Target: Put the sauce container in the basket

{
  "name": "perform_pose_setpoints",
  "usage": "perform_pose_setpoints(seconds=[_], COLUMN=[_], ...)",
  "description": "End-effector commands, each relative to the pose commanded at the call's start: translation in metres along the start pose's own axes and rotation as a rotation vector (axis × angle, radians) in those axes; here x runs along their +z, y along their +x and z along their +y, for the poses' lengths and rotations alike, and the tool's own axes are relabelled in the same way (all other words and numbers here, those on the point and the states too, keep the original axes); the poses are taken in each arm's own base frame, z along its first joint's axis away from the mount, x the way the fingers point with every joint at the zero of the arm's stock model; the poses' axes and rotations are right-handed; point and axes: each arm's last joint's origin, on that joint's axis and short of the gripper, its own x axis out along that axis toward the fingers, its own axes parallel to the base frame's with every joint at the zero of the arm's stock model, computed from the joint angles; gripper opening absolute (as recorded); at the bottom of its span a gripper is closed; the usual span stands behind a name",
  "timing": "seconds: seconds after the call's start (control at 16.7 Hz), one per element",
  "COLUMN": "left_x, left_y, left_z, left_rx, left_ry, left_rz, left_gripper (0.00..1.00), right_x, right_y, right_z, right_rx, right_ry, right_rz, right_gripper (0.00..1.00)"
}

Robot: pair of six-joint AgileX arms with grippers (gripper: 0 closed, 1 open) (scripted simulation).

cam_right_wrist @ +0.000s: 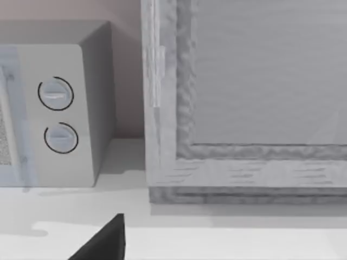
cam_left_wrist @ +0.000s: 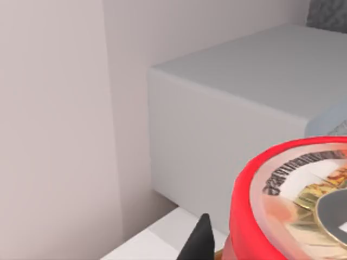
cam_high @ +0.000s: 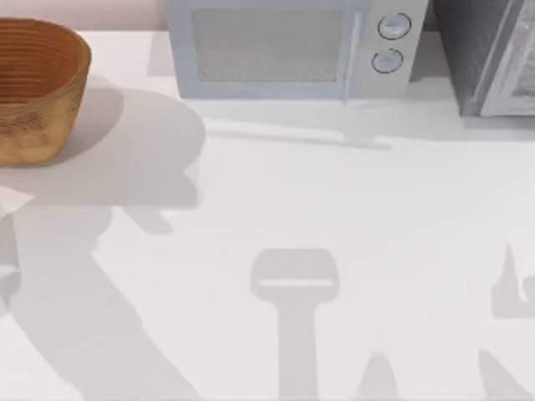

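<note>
The sauce container [cam_left_wrist: 293, 206] is a red jar with a red-rimmed pale printed top, very close to the left wrist camera and up off the table. A black fingertip [cam_left_wrist: 199, 242] of my left gripper lies right against the jar's side, which sits in the grip. The basket [cam_high: 52, 104], round, woven and tan-brown with a ribbed orange-brown inside, stands at the table's far left back corner. In the right wrist view a black fingertip [cam_right_wrist: 105, 241] of my right gripper hangs over the white table near the back right.
A grey-white microwave [cam_high: 288, 46] stands along the back edge at the middle, its two dials [cam_right_wrist: 57, 114] facing forward. A grey cabinet [cam_high: 493, 54] fills the back right corner. Arm shadows cross the white tabletop [cam_high: 276, 200].
</note>
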Motion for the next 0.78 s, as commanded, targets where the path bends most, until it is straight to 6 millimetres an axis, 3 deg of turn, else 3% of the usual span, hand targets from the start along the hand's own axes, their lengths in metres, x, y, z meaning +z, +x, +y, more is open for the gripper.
perform_pose_setpoints(seconds=[0.36, 0.6, 0.78], left_x=[-0.013, -0.015, -0.015], left_y=[0.035, 0.038, 0.038], left_z=[-0.001, -0.001, -0.001], left_rx=[0.002, 0.002, 0.002], left_ry=[-0.002, -0.004, -0.004], left_rz=[-0.003, -0.003, -0.003], left_gripper=[0.00, 0.00, 0.23], right_x=[0.000, 0.000, 0.000], right_y=[0.000, 0.000, 0.000], right_z=[0.000, 0.000, 0.000], right_rx=[0.000, 0.000, 0.000], right_ry=[0.000, 0.000, 0.000], right_rz=[0.000, 0.000, 0.000], right_gripper=[1.00, 1.00, 1.00])
